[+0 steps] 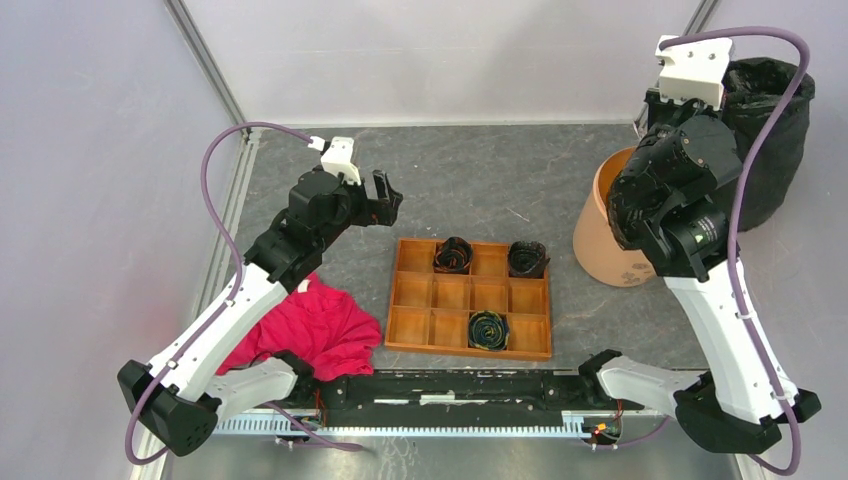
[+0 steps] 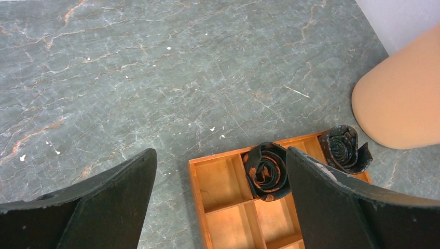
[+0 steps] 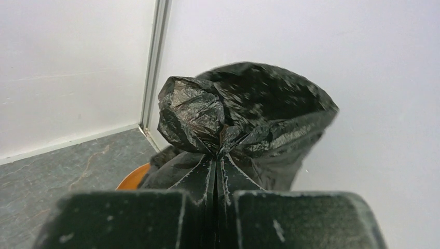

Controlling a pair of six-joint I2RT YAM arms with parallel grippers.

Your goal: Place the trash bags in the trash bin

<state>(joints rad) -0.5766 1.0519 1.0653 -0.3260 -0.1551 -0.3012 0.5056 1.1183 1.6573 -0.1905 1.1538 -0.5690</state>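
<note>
The glossy black trash bag [image 1: 775, 130] hangs open at the far right, against the right wall and behind the terracotta trash bin [image 1: 600, 235]. In the right wrist view my right gripper [image 3: 217, 158] is shut on a bunched fold of the bag [image 3: 244, 111], with the bin's orange rim [image 3: 134, 177] showing just below left. In the top view the right gripper shows at the upper right, by the bag. My left gripper [image 1: 385, 195] is open and empty above the bare table, left of the bin; it shows wide open in the left wrist view [image 2: 220, 181].
A wooden tray of square compartments [image 1: 470, 300] lies mid-table with three small dark rolls [image 1: 453, 255] in it. A red-pink cloth [image 1: 310, 330] lies at the near left. The cell walls close in at the back and right. The bin's side [image 2: 399, 98] shows in the left wrist view.
</note>
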